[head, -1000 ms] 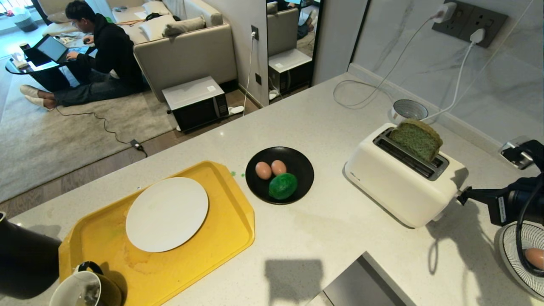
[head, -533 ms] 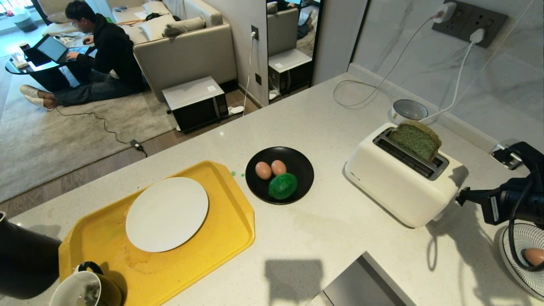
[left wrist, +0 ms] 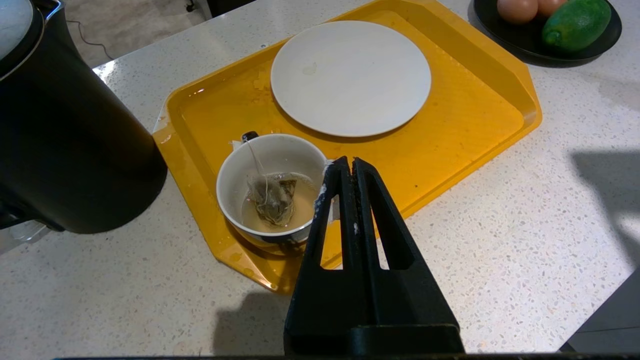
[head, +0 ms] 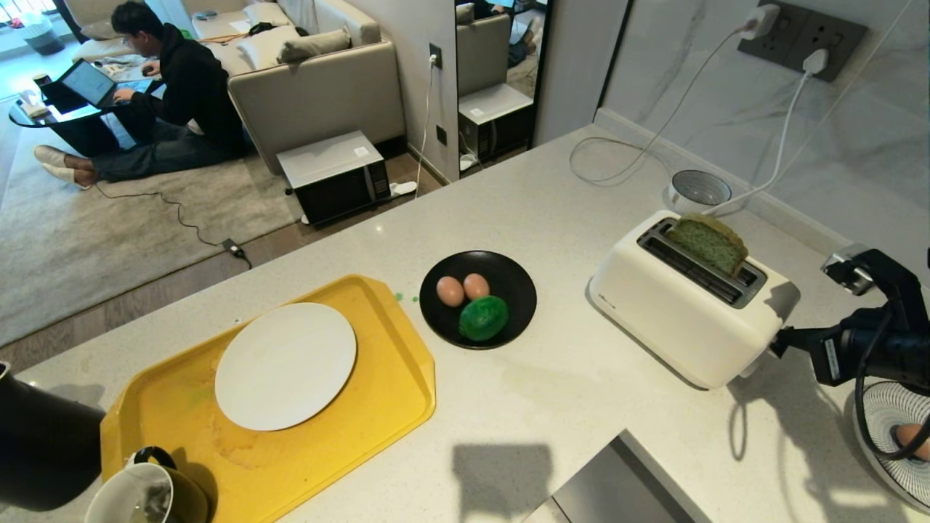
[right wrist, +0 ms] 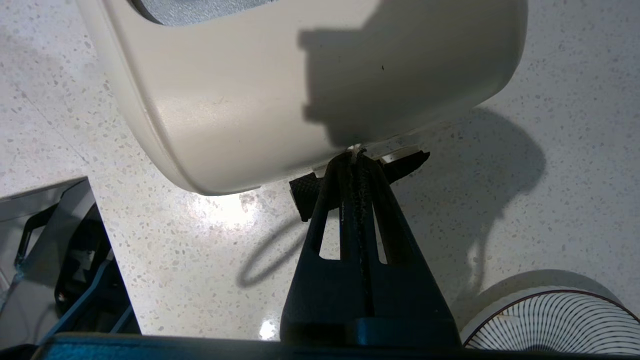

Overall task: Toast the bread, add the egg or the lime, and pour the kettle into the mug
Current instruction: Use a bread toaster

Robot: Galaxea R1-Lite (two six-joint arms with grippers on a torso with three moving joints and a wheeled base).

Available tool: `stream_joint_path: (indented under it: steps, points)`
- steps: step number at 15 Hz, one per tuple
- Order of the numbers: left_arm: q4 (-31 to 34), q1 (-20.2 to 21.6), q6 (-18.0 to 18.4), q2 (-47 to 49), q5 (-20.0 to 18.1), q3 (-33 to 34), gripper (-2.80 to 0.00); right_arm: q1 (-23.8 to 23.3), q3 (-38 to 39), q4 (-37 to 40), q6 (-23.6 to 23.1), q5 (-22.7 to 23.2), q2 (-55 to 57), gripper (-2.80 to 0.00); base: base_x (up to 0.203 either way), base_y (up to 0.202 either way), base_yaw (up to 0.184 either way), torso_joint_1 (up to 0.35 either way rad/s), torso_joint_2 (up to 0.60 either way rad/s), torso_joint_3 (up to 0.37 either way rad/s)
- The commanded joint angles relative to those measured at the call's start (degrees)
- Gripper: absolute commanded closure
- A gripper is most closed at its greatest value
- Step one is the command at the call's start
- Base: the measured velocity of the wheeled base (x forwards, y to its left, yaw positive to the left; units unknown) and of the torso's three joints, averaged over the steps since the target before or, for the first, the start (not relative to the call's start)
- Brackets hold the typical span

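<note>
My right gripper [right wrist: 356, 156], fingers pressed together, bears on the toaster [head: 683, 312] lever at the toaster's four o'clock end. The bread [head: 708, 242] sits in the slot, half sunk. If my tips slide off the lever, it could spring up untoasted.

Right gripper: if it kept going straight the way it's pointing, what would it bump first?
The right gripper, shut, points at the white toaster's end, at its black lever. It looks nearly touching already.
</note>
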State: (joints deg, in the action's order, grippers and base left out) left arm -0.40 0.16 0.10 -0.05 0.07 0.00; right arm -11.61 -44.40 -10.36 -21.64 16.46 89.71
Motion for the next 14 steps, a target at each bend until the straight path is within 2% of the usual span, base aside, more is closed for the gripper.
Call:
stream_joint_path:
  steps: [1, 14]
  points:
    - [0.0, 0.0, 0.0, 0.0, 0.0, 0.0, 0.00, 0.0, -0.1, 0.0, -0.2, 0.1, 1.5, 0.00, 0.000, 0.000, 0.000, 0.000, 0.00, 0.000]
    - [0.0, 0.0, 0.0, 0.0, 0.0, 0.0, 0.00, 0.0, -0.2, -0.9, -0.5, 0.1, 4.2, 0.00, 0.000, 0.000, 0.000, 0.000, 0.00, 0.000]
